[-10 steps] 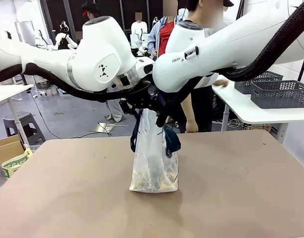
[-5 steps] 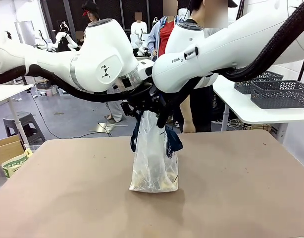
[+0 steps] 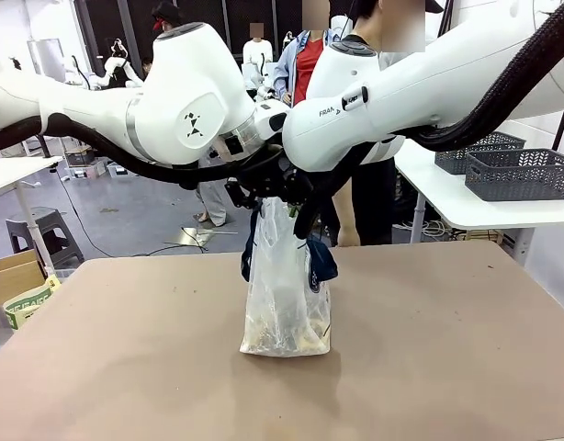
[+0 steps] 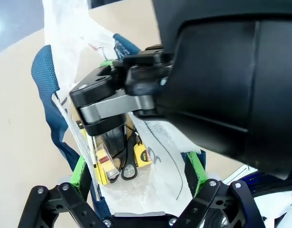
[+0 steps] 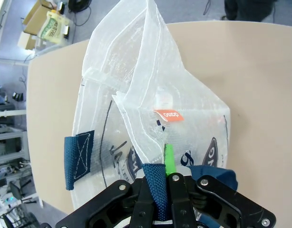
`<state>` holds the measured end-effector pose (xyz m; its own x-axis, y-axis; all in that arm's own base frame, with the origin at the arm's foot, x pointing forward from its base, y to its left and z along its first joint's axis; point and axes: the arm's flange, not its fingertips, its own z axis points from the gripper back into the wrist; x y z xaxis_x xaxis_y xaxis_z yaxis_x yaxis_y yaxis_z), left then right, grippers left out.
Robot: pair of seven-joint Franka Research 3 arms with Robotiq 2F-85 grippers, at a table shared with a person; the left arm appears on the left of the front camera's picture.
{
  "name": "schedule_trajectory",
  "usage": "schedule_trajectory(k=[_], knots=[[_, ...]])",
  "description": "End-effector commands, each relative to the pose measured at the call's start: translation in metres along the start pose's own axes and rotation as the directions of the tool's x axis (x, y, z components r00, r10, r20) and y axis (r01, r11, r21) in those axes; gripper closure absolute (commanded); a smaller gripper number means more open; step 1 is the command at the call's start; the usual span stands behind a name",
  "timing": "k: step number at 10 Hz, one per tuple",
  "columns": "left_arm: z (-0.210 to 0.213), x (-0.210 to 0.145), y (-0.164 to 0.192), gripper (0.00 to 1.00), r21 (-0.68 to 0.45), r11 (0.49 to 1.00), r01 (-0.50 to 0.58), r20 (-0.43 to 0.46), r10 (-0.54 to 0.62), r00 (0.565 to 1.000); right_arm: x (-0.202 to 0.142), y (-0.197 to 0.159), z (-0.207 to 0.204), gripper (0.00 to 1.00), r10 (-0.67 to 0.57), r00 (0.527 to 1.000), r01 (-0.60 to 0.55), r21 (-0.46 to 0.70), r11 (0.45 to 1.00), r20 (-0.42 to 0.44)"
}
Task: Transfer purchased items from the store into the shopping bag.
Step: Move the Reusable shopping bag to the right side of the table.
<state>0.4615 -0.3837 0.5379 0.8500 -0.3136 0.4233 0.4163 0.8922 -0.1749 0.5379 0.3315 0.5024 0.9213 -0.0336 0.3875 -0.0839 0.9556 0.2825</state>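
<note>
**Shopping bag**: one, of translucent white plastic with a woven look. It stands upright at the middle of the brown table, its top gathered under the two wrists. Two navy webbing handles hang at its sides. The lettering is creased and unreadable. One small orange tag sits at an inner seam.

**Right gripper**: fingers clenched on a navy strap. One green pad shows; the other is hidden behind the strap.

**Left gripper**: fingers released and spread wide, a green pad at either side of the bag's mouth, grasping nothing. Whether a pad touches the film cannot be told.

**Purchased items**: all lie low inside the bag.
- one yellow pack
- one yellowish carton, seen edge-on
- one black looped piece

The other gripper's body blocks the rest, so no full count is possible.

**Dark grey baskets**: two, perforated, on a white side table at the right. Their contents are out of sight.
</note>
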Motion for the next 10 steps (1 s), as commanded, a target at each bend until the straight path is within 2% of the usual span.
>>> schedule_trajectory(k=[1, 10], knots=[[0.0023, -0.0078, 0.0050, 0.00, -0.074, 0.997, 0.033, 0.019, -0.031, 0.999, 0.0022, 0.0018, -0.0011, 1.00, -0.012, 1.000, 0.011, 0.029, 1.000, 0.008], [0.0017, -0.0088, 0.0091, 0.00, -0.154, 0.986, 0.058, 0.060, -0.049, 0.997, 0.0017, 0.0024, -0.0002, 1.00, -0.008, 1.000, 0.008, 0.023, 1.000, 0.006]])
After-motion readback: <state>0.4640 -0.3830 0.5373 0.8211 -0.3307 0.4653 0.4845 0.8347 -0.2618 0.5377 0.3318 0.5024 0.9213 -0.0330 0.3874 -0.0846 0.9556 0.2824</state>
